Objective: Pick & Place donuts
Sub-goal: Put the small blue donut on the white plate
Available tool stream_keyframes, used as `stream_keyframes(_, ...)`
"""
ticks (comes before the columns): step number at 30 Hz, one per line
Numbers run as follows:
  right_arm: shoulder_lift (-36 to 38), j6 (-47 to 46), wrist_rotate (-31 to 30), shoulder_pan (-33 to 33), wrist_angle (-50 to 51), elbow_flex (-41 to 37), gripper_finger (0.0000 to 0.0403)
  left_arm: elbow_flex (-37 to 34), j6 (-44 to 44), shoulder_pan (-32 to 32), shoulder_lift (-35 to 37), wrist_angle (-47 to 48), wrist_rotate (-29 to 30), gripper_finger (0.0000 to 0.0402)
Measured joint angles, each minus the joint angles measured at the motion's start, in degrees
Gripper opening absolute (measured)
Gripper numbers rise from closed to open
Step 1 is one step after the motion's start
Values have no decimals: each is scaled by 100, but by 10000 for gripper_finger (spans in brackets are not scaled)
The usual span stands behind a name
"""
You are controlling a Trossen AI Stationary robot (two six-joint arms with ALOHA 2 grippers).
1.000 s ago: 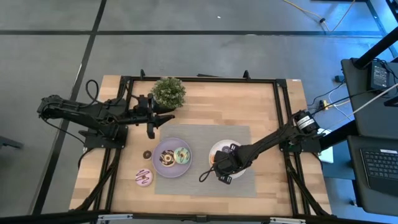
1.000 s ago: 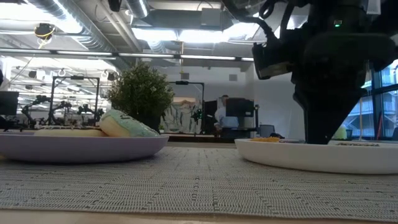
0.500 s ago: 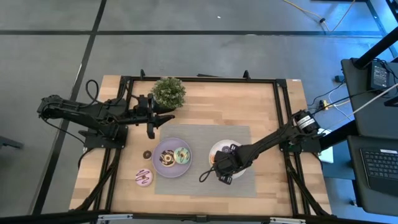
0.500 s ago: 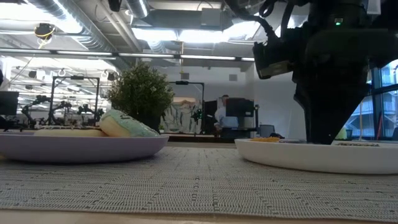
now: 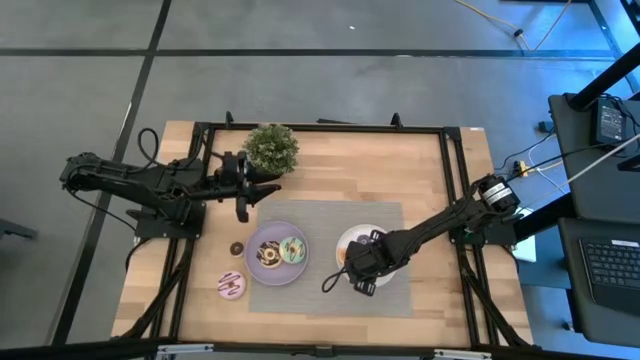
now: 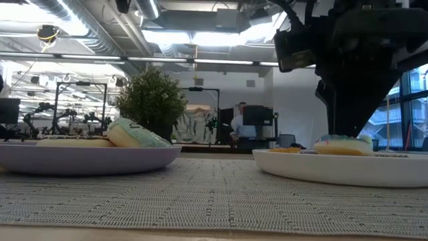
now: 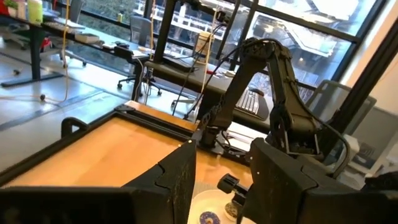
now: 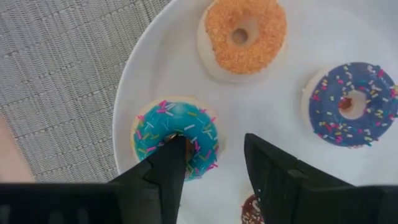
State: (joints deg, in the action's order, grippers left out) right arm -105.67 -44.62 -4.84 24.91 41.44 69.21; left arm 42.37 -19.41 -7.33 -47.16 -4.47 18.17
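- My right tool (image 8: 211, 165) hangs over the white plate (image 8: 298, 112), low in the right wrist view, its fingers spread with a clear gap and nothing held between them.
- One finger (image 8: 169, 163) lies across the turquoise sprinkled donut (image 8: 176, 134), at centre-left of that view; the other finger sits right of it over bare plate. So the ring lies toward the left-hand finger, not centred in the gap.
- A ring has no long axis, so I judge the coming move turns only on that sideways offset: either the tool shifts left to straddle the ring, or one finger goes into the hole to pinch the wall.
- Also on this plate: an orange donut (image 8: 244, 36) at top centre, a blue sprinkled donut (image 8: 348, 102) at the right edge, and a dark one just showing at the bottom edge.
- In the high view the right tool (image 5: 362, 268) is at lower centre over the white plate (image 5: 348, 240), so the right arm is plainly the nearer one.
- The lilac plate (image 5: 258, 274) lies to the left on the grey mat, carrying more donuts; two small ones sit on the bare worktop (image 5: 400, 175) further left.
- My left tool (image 5: 262, 189) waits at upper left beside the potted plant (image 5: 270, 147), fingers spread and empty.
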Motion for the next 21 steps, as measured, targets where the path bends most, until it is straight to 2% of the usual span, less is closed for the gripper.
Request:
stream_keyframes(5,0,9,-14,2,3,0,165,7,-115,-50,-199,-171,-82,143)
stream_keyframes(11,0,-15,-69,-31,1,0,165,11,75,-333,-1148,-1309,-420,143)
stream_keyframes(21,24,-339,-185,-87,-145,0,165,11,-661,-839,-2409,-1027,-133,143)
